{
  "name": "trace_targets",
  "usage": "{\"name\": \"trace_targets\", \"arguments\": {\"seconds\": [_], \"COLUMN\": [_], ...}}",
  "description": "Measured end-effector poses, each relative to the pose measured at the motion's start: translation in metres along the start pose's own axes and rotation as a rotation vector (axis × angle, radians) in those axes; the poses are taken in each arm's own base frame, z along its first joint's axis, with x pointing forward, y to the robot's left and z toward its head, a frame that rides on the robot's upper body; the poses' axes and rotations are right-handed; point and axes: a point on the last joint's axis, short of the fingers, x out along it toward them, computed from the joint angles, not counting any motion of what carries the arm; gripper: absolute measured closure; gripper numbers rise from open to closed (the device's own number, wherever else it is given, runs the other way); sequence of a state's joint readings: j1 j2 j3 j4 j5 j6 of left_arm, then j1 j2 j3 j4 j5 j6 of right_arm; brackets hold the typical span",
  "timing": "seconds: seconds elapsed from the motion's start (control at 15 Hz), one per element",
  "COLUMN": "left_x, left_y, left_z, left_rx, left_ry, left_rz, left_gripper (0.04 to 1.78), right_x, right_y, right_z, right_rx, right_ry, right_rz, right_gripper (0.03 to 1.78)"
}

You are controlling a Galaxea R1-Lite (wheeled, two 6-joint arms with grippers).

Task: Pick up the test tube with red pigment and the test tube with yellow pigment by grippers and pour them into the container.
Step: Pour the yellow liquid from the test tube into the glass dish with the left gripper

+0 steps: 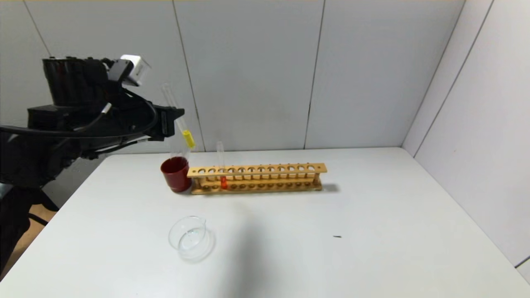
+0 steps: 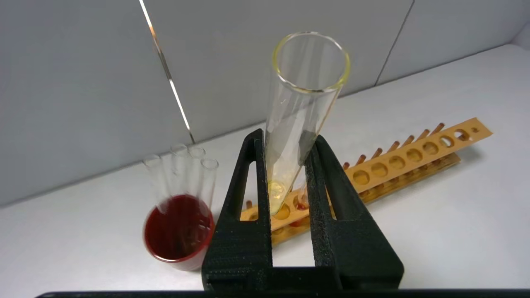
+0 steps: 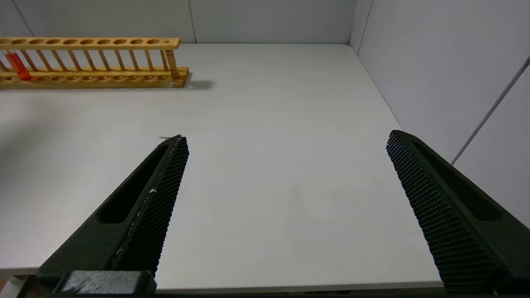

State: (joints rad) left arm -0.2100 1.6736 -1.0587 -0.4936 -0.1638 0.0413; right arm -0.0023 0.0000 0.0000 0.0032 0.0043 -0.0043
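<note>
Aloft, left tool (image 2: 285, 142) clamps one yellow tube (image 2: 296, 120); right tool (image 3: 285, 140) gapes; one red tube (image 1: 222, 167) racked.

The left arm (image 1: 78, 120) fills the upper left of the head view: a bulky matte black body of blocky housings, with thin black cables looping across it and one cable ending in a short silver-grey plug. A small white box (image 1: 134, 68) with a pale grey face sits on top of it. The left gripper (image 2: 285, 142), low in the middle of its wrist view, has two black pointed fingers (image 2: 248, 182) with long slots cut through them and a grainy surface. The right gripper (image 3: 285, 145) has the same black tapered, slotted fingers (image 3: 165, 174), and their inner faces are covered in a fine diamond-grid texture.
</note>
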Motion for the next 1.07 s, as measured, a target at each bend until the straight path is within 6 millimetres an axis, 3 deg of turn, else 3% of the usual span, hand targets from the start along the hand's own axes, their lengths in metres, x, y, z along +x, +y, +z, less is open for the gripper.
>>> {"name": "trace_targets", "arguments": {"seconds": [0.27, 0.47, 0.8, 1.07], "left_x": [-0.044, -0.07, -0.082, -0.091], "left_y": [-0.006, -0.009, -0.008, -0.004], "left_z": [0.024, 0.024, -0.011, -0.047], "left_rx": [0.053, 0.053, 0.062, 0.24], "left_ry": [-0.021, 0.002, 0.084, 0.017], "left_rz": [0.005, 0.015, 0.159, 0.087], "left_gripper": [1.51, 1.51, 1.51, 1.51], "right_x": [0.0, 0.0, 0.0, 0.0], "right_y": [0.0, 0.0, 0.0, 0.0], "right_z": [0.0, 0.0, 0.0, 0.0], "right_rx": [0.0, 0.0, 0.0, 0.0], "right_ry": [0.0, 0.0, 0.0, 0.0], "right_rz": [0.0, 0.0, 0.0, -0.001], "right_gripper": [0.06, 0.06, 0.06, 0.06]}}
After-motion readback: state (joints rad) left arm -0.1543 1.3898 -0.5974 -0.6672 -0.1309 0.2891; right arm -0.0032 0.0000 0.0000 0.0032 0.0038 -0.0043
